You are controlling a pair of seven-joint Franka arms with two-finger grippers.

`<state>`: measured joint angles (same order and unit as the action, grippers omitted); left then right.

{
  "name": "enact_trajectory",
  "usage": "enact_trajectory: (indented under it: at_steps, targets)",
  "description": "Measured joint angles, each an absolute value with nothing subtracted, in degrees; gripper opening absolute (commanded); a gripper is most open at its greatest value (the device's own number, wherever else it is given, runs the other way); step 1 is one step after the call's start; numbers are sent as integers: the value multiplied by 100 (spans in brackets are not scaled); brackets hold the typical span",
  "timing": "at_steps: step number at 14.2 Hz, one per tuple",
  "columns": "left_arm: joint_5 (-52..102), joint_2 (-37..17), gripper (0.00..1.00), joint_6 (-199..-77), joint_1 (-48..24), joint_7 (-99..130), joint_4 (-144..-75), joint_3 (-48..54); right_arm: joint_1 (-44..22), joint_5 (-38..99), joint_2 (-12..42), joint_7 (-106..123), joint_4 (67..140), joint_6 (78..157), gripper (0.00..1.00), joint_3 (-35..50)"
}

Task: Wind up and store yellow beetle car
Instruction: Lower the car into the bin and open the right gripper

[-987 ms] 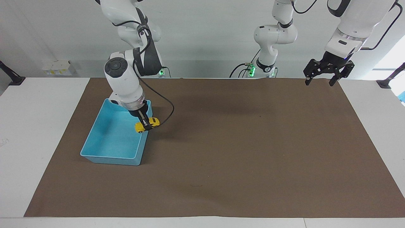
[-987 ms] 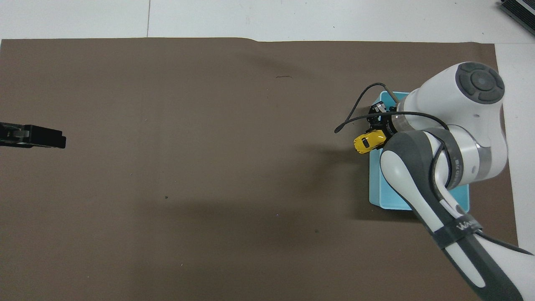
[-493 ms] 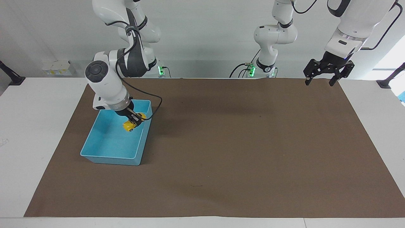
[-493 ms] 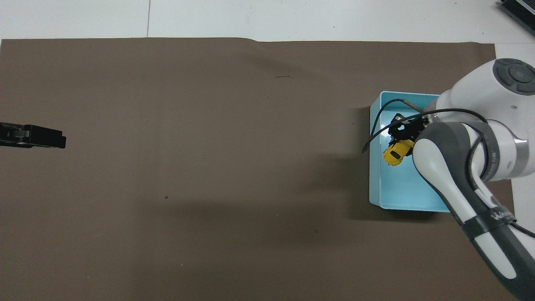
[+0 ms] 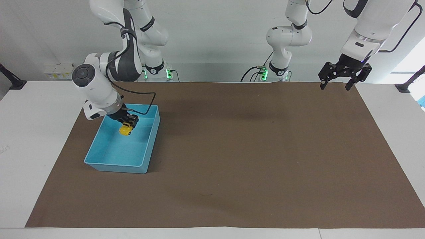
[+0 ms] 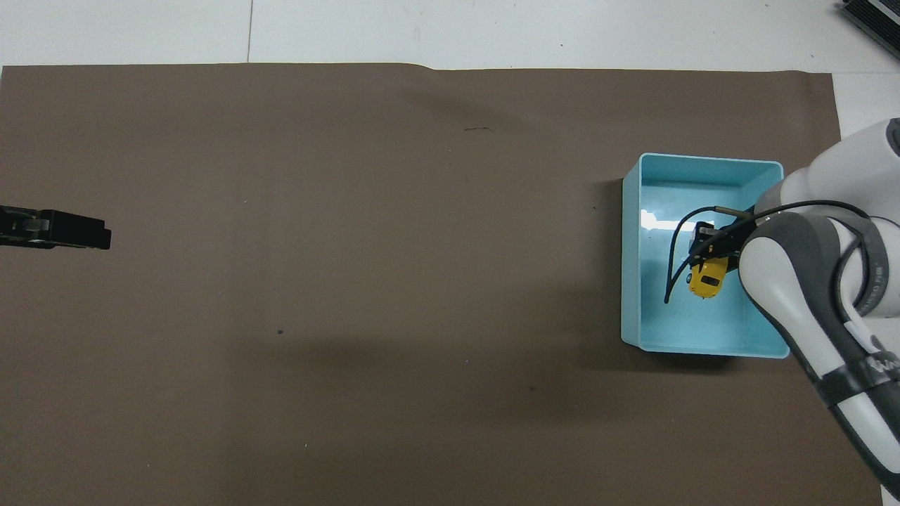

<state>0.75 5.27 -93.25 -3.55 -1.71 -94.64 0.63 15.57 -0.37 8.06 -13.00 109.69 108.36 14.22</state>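
The yellow beetle car [image 5: 125, 130] is a tiny yellow toy held in my right gripper [image 5: 128, 124], which is shut on it. The car hangs at the light blue bin [image 5: 114, 163], over the half of it nearer to the robots. I cannot tell whether the car touches the bin's floor. In the overhead view the car [image 6: 706, 278] shows just under the right gripper [image 6: 707, 256], over the bin [image 6: 703, 161]. My left gripper [image 5: 344, 78] is open and empty, raised over the brown mat at the left arm's end, waiting; it also shows in the overhead view [image 6: 60, 232].
A brown mat [image 5: 252, 149] covers most of the white table. The bin stands on the mat toward the right arm's end. A black cable [image 5: 146, 99] loops from the right wrist over the bin's rim.
My right gripper carried the car toward the right arm's end, from over the bin's side wall to over its inside. The left arm has not moved.
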Motion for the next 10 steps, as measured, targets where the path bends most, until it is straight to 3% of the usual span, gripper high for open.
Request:
enact_trajectory:
  at_steps: [10]
  targets:
    - [75,527,100,-9325,-355,-171,-9464,63,1767,-39,320,-33,12472,12561,0,1415]
